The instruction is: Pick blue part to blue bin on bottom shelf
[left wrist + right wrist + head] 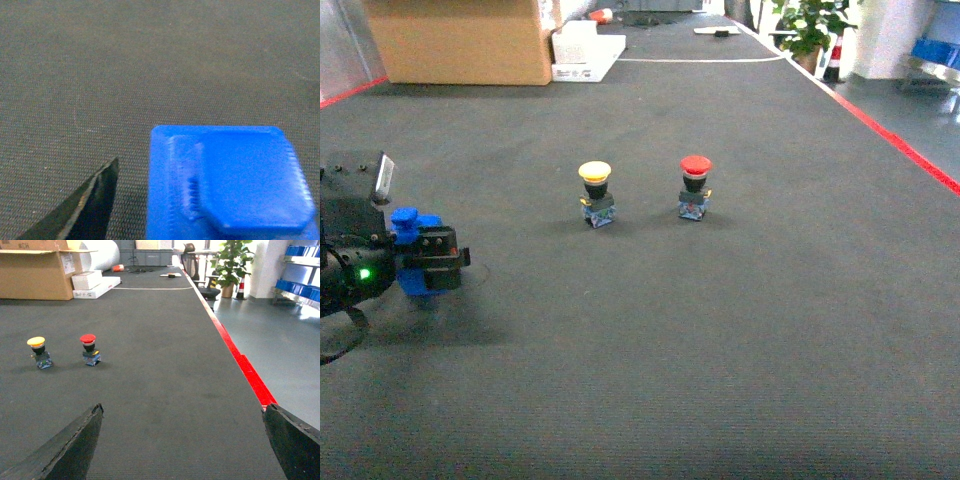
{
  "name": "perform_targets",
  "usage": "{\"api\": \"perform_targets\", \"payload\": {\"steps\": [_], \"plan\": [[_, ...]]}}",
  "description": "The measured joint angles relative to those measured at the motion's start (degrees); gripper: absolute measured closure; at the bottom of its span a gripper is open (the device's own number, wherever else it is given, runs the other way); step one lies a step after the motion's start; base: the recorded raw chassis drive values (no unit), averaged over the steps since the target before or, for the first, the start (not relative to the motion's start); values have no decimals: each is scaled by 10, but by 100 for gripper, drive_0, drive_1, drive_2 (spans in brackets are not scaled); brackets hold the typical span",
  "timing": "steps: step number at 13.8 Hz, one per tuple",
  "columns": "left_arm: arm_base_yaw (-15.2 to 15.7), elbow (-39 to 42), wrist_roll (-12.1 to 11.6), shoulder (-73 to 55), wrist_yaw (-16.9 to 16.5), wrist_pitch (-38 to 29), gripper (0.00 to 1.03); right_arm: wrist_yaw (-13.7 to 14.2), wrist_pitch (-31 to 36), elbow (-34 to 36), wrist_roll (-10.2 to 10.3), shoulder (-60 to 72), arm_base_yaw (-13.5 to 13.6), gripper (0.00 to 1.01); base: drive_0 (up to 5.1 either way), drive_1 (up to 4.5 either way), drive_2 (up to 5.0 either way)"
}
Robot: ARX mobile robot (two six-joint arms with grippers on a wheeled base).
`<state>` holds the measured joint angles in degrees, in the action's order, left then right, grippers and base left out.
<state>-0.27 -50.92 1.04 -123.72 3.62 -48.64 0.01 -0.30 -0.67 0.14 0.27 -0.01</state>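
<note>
My left gripper [428, 262] has its jaws closing on the blue part [404, 222] at near left; right jaws released. I'd lift straight, once the grip is firm — bin not visible.

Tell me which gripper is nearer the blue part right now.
Left. The left gripper is closing around the blue part at the mat's left side. The right gripper is open and empty over bare mat, away from it and out of the head view.
</note>
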Motion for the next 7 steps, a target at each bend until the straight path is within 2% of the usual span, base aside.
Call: {"api": "perform_targets", "payload": {"steps": [1, 2, 5, 6, 7], "plan": [[-2, 0, 0, 0, -3, -3, 47, 0, 0, 0, 0, 0, 0, 3, 0, 0, 0], [-3, 0, 0, 0, -1, -5, 58, 0, 0, 0, 0, 0, 0, 3, 0, 0, 0], [-5, 16, -2, 4, 10, -27, 59, 0, 0, 0, 0, 0, 0, 3, 0, 0, 0], [-5, 49, -3, 22, 17, -40, 59, 0, 0, 0, 0, 0, 0, 3, 0, 0, 0], [-5, 96, 6, 55, 20, -67, 59, 0, 0, 0, 0, 0, 0, 3, 0, 0, 0]]}}
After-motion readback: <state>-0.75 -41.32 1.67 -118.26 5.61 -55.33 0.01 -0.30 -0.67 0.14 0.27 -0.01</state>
